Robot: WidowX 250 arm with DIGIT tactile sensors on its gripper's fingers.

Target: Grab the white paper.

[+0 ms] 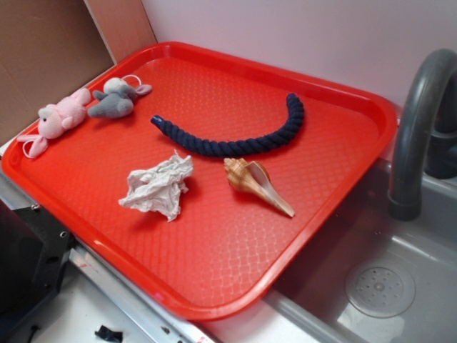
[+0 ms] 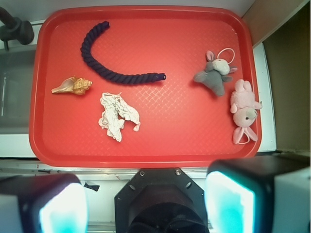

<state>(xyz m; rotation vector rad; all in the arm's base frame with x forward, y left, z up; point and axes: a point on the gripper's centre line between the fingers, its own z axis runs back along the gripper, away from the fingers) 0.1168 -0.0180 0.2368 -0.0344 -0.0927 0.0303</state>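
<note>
White paper (image 2: 117, 115) crumpled on red tray (image 2: 194, 131) (beside seashell (image 2: 73, 86)), pincer (image 2: 146, 206) seemingly apart, no writing.

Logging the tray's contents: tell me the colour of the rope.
The rope is dark navy blue with a twisted weave, clearest in the exterior view.

Black tool (image 2: 146, 206), pale cyan-lit fingers (image 2: 63, 206)
</note>
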